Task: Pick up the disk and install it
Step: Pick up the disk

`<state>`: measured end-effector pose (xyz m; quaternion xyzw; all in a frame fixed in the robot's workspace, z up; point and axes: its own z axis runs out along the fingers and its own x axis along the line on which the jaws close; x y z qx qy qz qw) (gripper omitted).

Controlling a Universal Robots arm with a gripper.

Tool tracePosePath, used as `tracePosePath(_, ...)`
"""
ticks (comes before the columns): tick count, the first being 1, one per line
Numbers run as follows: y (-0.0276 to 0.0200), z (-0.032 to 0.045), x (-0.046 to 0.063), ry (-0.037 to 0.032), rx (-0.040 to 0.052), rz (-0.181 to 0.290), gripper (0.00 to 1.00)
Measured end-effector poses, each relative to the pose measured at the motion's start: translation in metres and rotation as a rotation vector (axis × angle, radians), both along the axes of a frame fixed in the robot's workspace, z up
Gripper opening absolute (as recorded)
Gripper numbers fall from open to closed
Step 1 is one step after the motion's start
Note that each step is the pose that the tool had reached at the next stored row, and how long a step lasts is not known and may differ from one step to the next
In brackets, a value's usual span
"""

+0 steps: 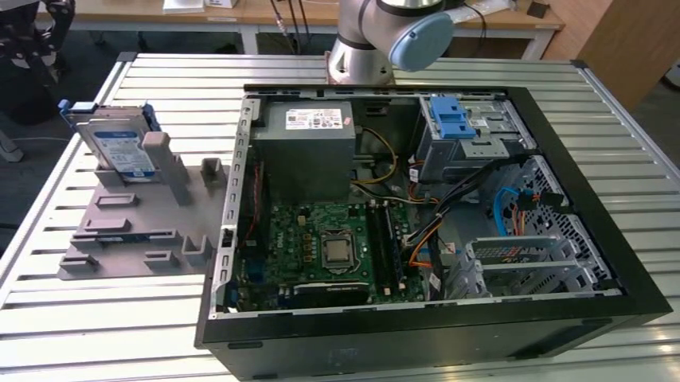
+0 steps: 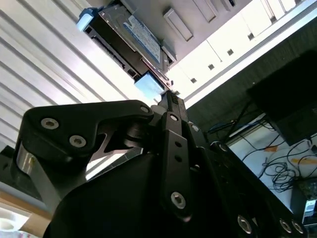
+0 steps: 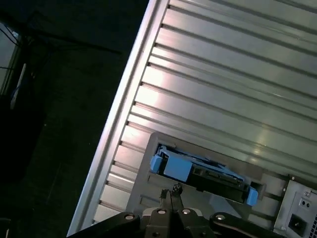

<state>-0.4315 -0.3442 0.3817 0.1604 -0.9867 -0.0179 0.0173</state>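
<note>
Silver metal disk [image 1: 119, 147] in a blue bracket stands on edge in grey holder [image 1: 127, 219] on desk [image 1: 107, 334], at the exterior view's left of open computer case [image 1: 425, 342]. Likely stiff, fairly heavy, faces slick; bracket ends look the safest hold. End effector [image 3: 171, 192] points toward it, apart, fingers pressed together, empty.

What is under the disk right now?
The disk stands on edge in a grey slotted holder lying on the slatted table. Holder posts cover its lower edge, so the contact itself is hidden.
</note>
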Motion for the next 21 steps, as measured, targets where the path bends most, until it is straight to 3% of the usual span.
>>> tracePosePath(8, 0.0000, -0.0008, 0.0000, -0.0009, 0.0002, 0.133, 0.11)
tracePosePath(16, 0.0000, -0.0029, 0.0000, -0.0146, 0.0122, 0.233, 0.11)
tracePosePath(21, 0.0000, -0.0037, 0.0003, -0.0154, 0.0156, 0.290, 0.11)
